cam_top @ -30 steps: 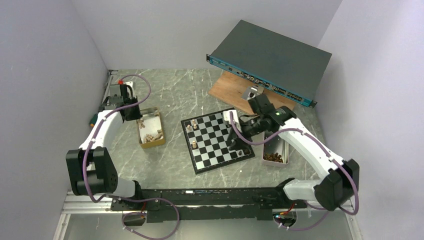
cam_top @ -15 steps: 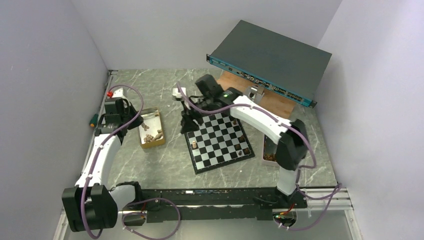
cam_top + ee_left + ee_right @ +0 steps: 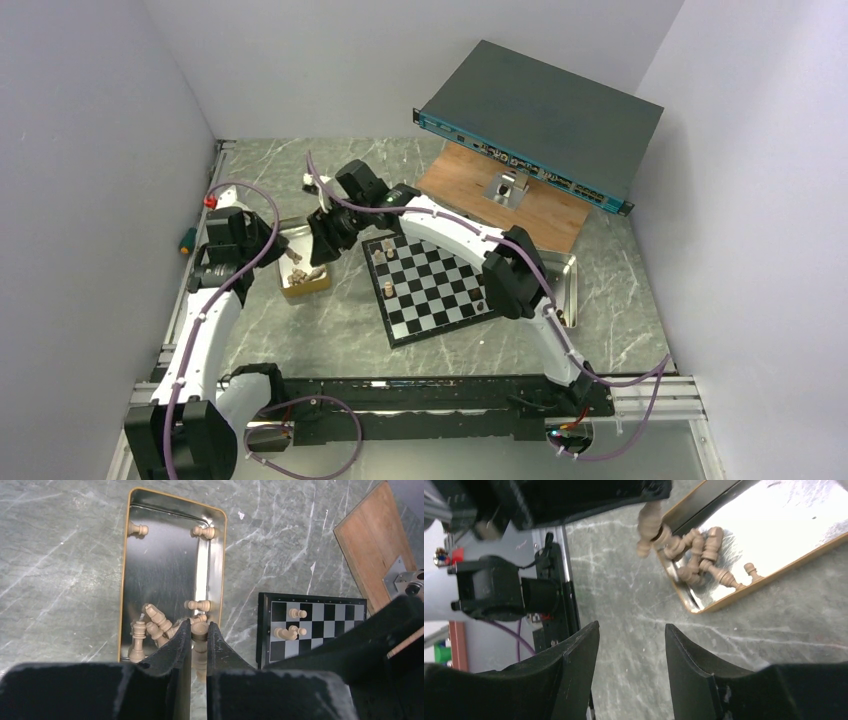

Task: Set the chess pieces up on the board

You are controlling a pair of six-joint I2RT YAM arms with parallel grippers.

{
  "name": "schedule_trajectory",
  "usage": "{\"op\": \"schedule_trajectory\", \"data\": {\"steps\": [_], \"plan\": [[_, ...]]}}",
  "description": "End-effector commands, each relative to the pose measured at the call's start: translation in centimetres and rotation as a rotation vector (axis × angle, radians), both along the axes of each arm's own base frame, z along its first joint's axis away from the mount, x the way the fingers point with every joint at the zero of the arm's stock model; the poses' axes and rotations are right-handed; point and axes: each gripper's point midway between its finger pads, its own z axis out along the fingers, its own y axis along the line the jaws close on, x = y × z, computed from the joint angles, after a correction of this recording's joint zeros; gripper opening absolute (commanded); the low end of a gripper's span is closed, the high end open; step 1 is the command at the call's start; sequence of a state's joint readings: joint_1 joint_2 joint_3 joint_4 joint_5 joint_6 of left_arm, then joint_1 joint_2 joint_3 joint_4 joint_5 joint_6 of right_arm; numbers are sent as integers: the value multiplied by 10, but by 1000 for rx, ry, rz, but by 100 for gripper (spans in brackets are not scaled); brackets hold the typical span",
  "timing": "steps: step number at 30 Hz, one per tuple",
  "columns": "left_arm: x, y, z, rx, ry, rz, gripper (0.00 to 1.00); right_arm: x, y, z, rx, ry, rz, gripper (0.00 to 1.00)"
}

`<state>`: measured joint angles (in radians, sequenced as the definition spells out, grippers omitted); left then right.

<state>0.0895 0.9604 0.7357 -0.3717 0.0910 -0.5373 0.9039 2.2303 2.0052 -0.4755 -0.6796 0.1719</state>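
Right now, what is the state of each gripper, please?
Left gripper: shut on a light tan wooden chess piece.
Right gripper: open, holding nothing.

Table (image 3: 330, 335): grey marble-look top w/ white veins, walls on 3 sides. Directly on it:
- board (image 3: 432, 283), approx centre, rotated vs table edges
- gold-rimmed tin (image 3: 308, 288) just left of board, strip of bare top between them; light chess pieces (image 3: 150, 625) inside
- 2nd tin (image 3: 565, 285) at board's right side, partly hidden by arm, contents n/a
- wooden plank (image 3: 545, 210) far right, behind board, near but not touching it
- dark rack unit (image 3: 545, 105), tilted, front edge over plank
- small green/orange-handled tool (image 3: 186, 240) at left edge by wall
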Motion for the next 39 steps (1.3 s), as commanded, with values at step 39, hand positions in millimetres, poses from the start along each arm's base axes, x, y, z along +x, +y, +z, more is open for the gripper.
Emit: {"op": "schedule_trajectory", "data": {"steps": [39], "plan": [[2,-28,11,-78,-73,-142,0,31,50,-7,95,-84,60,46]]}}
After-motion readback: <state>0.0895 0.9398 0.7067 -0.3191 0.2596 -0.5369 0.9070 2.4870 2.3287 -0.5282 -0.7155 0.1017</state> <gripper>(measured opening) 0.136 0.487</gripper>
